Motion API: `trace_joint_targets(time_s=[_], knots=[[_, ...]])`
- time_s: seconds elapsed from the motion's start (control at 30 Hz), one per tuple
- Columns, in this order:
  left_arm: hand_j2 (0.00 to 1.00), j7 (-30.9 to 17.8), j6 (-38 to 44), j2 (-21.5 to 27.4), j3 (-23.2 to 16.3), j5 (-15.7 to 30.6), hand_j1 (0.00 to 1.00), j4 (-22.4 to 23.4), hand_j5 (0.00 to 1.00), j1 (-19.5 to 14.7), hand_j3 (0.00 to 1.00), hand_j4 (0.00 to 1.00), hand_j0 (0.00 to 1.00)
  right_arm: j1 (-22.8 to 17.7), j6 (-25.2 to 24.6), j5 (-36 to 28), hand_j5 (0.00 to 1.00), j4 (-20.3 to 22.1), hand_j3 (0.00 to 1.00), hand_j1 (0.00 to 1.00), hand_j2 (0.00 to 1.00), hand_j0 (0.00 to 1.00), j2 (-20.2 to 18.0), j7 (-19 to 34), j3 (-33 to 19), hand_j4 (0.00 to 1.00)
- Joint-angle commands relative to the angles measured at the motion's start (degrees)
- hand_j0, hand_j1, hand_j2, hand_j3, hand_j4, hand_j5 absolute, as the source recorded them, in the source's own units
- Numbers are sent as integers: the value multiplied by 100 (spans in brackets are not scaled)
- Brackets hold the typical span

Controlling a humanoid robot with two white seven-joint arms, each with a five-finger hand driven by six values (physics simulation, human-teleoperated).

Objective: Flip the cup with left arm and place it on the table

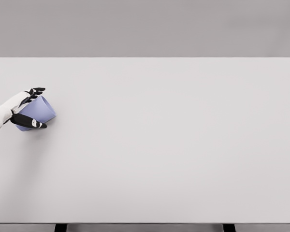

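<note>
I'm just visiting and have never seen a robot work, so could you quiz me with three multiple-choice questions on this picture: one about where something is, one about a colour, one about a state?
1. Where on the table is the cup?
A. near the left edge
B. in the middle
C. at the far right corner

2. What colour is the cup?
A. red
B. pale blue-violet
C. green

3. How is the cup right now?
A. standing alone, untouched
B. held tilted in the left robot hand
C. stacked on another cup

Answers:
1 A: it sits close to the picture's left side.
2 B: its wall shows a soft lavender blue.
3 B: dark fingers wrap above and below it, and it leans sideways.
</note>
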State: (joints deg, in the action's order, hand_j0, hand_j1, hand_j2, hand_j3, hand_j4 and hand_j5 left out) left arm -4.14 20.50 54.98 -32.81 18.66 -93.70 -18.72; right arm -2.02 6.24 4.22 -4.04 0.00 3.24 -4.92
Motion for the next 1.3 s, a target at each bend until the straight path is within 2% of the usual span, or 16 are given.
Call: trace_joint_targets(time_s=[0.0, 0.1, 0.13, 0.23, 0.3, 0.4, 0.97, 1.27], knots=[[98, 1, -2, 4, -15, -11, 98, 1, 98, 0, 98, 98, 98, 0, 0, 0, 100, -1, 100, 100, 100, 100, 0, 1, 0, 100], [94, 1, -2, 4, -15, -11, 94, 1, 94, 9, 94, 94, 94, 0, 9, 0, 100, -1, 100, 100, 100, 100, 0, 1, 0, 100], [90, -7, -2, -5, -15, -11, 90, -8, 90, 9, 90, 90, 90, 0, 0, 0, 100, -1, 100, 100, 100, 100, 0, 1, 0, 100], [85, -7, -2, 4, -24, -38, 85, -26, 85, 9, 85, 85, 85, 0, 0, 0, 100, -1, 100, 100, 100, 100, 0, 1, 0, 100], [79, -7, -11, 4, -24, -38, 79, -52, 79, 9, 79, 79, 79, 0, 0, 0, 100, -1, 100, 100, 100, 100, 0, 1, 0, 100], [75, -16, -19, 4, -24, -38, 75, -70, 75, 9, 75, 75, 75, 0, 0, 0, 100, -1, 100, 100, 100, 100, 0, 1, 0, 100], [76, -7, -107, 30, 161, 6, 76, -122, 76, -9, 76, 76, 76, 0, 0, 0, 100, -1, 100, 100, 100, 100, 0, 1, 0, 100], [76, -7, -872, -5, 337, 15, 76, -113, 76, -9, 76, 76, 76, 0, 0, 0, 100, -1, 100, 100, 100, 100, 0, 1, 0, 100]])
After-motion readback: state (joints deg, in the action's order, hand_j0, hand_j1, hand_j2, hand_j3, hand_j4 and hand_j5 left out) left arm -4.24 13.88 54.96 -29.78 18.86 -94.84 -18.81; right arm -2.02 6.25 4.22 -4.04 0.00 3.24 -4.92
